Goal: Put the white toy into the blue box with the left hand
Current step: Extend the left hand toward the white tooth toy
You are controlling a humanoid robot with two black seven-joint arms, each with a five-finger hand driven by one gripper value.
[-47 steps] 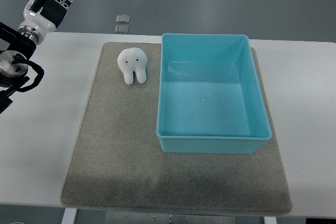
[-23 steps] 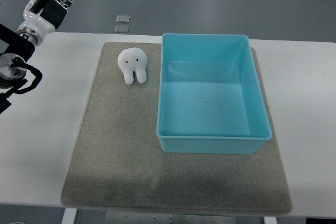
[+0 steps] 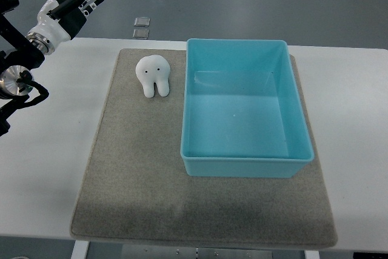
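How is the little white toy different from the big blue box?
The toy is white and rounded like a tooth, with two dot eyes; the box is blue and rectangular. The toy is much smaller than the box. The toy is solid, while the box is open on top and holds nothing. Both sit on the grey mat, side by side, untouched.

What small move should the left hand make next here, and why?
Probably swing right and down toward the white toy. The left hand is open and empty at the table's far left edge, well apart from the toy, which lies on the mat beside the empty blue box.
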